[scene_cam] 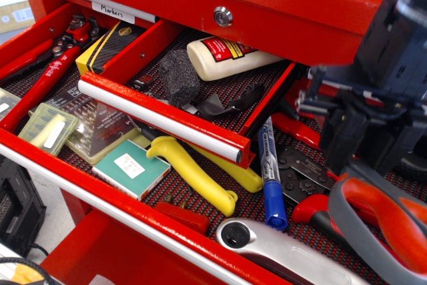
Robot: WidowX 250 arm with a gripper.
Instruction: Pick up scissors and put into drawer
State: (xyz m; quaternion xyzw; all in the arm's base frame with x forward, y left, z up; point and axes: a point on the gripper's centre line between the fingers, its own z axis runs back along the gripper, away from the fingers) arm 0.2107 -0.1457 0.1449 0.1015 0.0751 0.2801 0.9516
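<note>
The scissors, with grey loop handles and orange-red inside, hang at the lower right, raised off the wide drawer's liner and close to the camera. My gripper is right above them, its black fingers closed on the scissors near the pivot; the blades are hidden behind it. The narrow red drawer with the round silver bar and black mesh liner stands open to the left of my gripper. It holds a white bottle, a black sponge and a black piece.
The wide lower drawer holds a blue marker, a yellow-handled tool, red-handled pliers, a silver tool, a green box and a red wrench. The red cabinet front with a lock rises behind.
</note>
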